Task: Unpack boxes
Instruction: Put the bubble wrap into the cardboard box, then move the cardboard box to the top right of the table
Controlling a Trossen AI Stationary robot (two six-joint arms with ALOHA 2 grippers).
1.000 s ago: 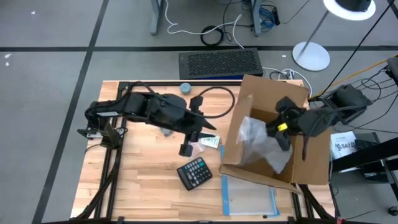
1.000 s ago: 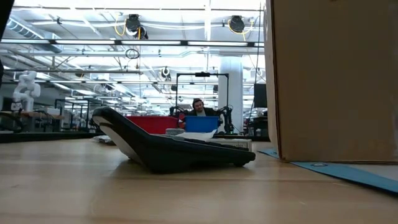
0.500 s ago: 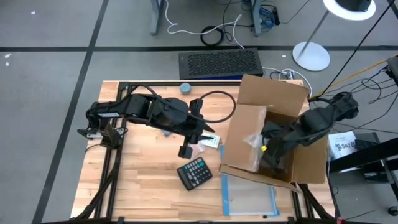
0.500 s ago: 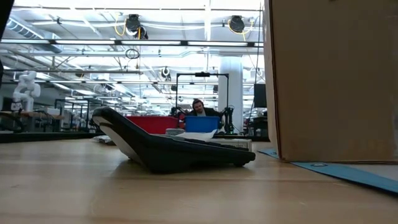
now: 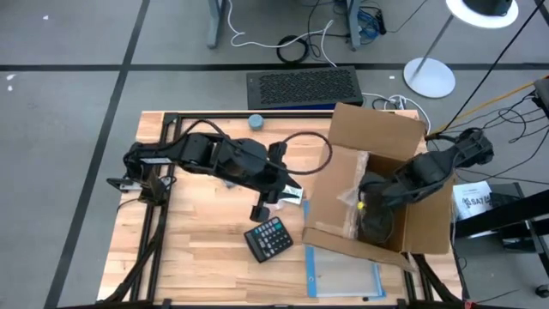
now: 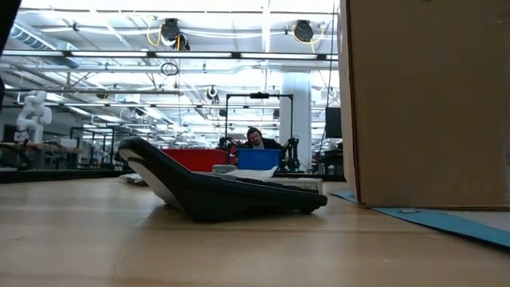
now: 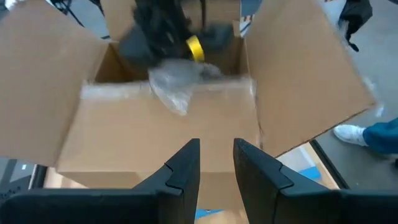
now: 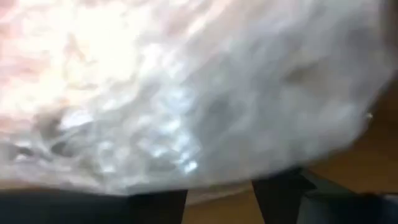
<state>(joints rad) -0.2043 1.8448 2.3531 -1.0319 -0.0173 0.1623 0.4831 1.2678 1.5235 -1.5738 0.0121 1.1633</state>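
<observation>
**Right arm down in open carton, left arm waiting beside it**

High view: the carton [image 5: 377, 184] sat on the table's [image 5: 197, 257] right half, plain brown corrugated cardboard w/ flaps up and a glossy clear tape strip across the near wall. The right gripper [image 5: 371, 225] was sunk inside it next to crumpled clear plastic wrap [image 5: 350, 199]; fingertips hidden by the arm and box wall. The left gripper [image 5: 260, 209] hung over mid-table, just left of the carton, above a calculator [image 5: 268, 238]. A clear pouch w/ blue edge [image 5: 343, 273] lay in front of the box, partly under it.

Low view: carton wall [image 6: 426, 100] filled the right side, top cut off; calculator [image 6: 219, 185] side-on; no arm visible.

Left wrist view: left fingers [image 7: 186, 168] stood a narrow gap apart, nothing between them, aimed at the carton [image 7: 168, 127], whose flaps ran out of frame. Wrap [image 7: 177, 84] and the other arm's dark gripper showed inside, blurred.

Right wrist view: right fingers [image 8: 283, 190] were spread apart, wrap [image 8: 186, 93] just beyond; can't tell if they gripped it.
</observation>
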